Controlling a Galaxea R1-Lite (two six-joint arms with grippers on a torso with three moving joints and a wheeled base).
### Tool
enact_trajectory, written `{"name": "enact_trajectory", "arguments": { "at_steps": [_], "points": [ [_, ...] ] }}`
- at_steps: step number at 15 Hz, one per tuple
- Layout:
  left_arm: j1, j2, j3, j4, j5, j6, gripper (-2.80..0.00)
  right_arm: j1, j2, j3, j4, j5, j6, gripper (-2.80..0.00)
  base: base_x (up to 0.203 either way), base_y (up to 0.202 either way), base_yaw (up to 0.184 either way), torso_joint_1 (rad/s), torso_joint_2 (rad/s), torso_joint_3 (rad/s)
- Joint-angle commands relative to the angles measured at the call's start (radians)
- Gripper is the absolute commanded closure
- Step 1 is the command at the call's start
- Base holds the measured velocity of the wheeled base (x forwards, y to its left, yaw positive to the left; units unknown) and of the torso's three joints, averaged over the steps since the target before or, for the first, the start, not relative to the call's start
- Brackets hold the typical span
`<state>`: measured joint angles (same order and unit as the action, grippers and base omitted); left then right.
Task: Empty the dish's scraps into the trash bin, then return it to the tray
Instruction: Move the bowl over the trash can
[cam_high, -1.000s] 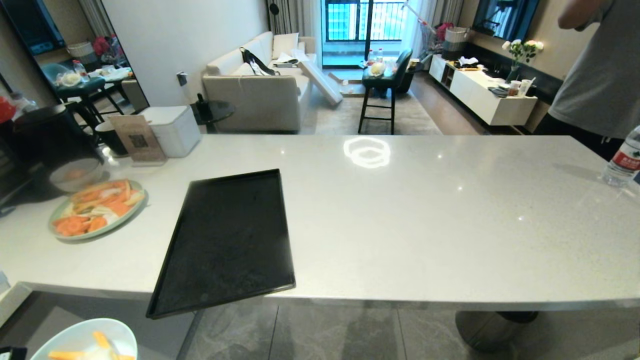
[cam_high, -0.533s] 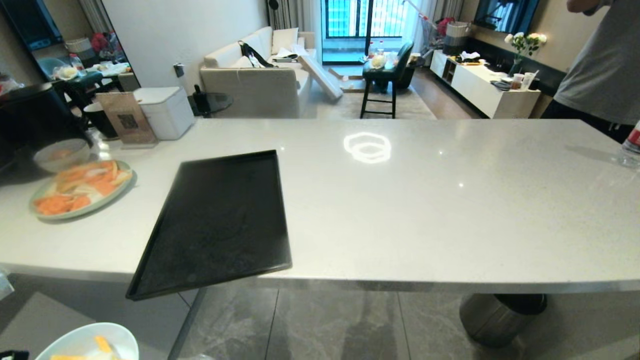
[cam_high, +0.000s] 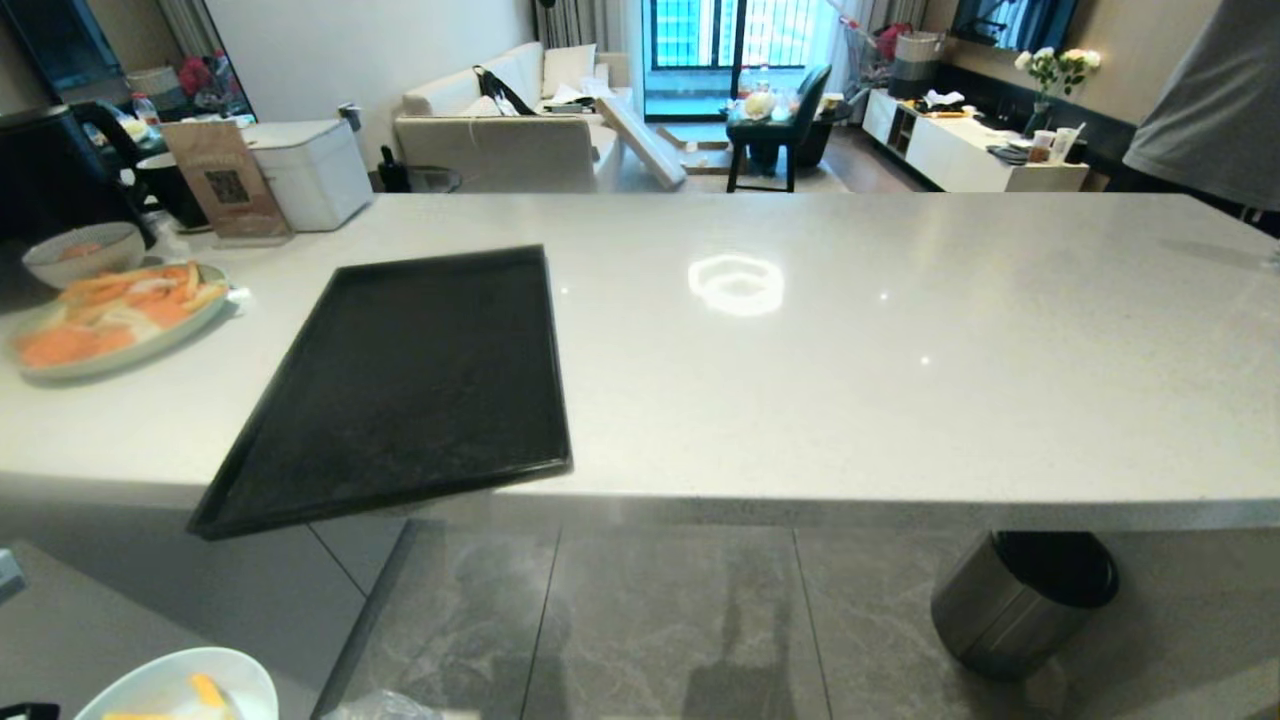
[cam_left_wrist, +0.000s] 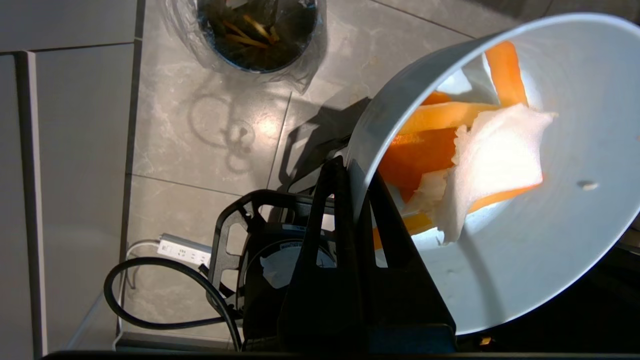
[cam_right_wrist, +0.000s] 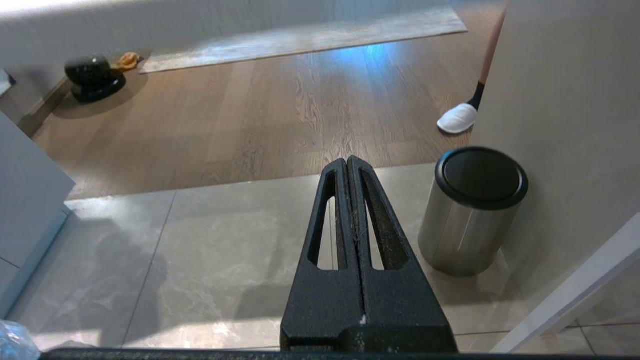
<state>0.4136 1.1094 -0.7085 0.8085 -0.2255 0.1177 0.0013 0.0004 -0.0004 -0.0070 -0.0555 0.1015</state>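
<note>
We take tray (cam_high: 400, 390) as landmark: on counter (cam_high: 850, 350), near corner overhanging edge. Plate (cam_high: 100, 320) left of tray, bowl (cam_high: 80, 252) behind plate. Steel cylinder (cam_high: 1020, 600) on floor, right of tray. Dish (cam_high: 170, 688) below tray, near-left, scraps (cam_left_wrist: 450, 150) in it.

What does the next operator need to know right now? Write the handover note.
Left gripper: shut on the rim of the dish, held low beside the counter.
Right gripper: shut, empty, parked over the floor near a dark-topped steel cylinder.
Scraps: in the dish.
Trash bin: on the floor, ahead of the dish, not under it; holds earlier scraps.
Tray: empty on the counter, one corner overhanging the edge.
Done: dish lifted off the tray.
Left: reach the bin, tip out the scraps, return dish to tray.
</note>
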Motion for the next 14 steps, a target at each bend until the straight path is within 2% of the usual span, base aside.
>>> {"name": "enact_trajectory", "arguments": {
  "at_steps": [1, 11, 14],
  "points": [
    [0.001, 0.004, -0.002, 0.004, -0.001, 0.000, 0.00, 0.000, 0.001, 0.000, -0.001, 0.000, 0.001, 0.00, 0.000, 0.000, 0.000, -0.091, 0.47, 0.377],
    [-0.001, 0.007, -0.003, 0.004, -0.001, 0.000, 0.00, 0.000, 0.001, 0.000, -0.001, -0.001, 0.000, 0.00, 0.000, 0.000, 0.000, -0.035, 0.44, 0.407],
    [-0.001, 0.014, -0.008, 0.004, -0.001, 0.002, 0.00, 0.000, 0.001, 0.000, -0.001, 0.000, 0.001, 0.00, 0.000, 0.000, 0.000, 0.001, 0.03, 0.040]
  ]
}}
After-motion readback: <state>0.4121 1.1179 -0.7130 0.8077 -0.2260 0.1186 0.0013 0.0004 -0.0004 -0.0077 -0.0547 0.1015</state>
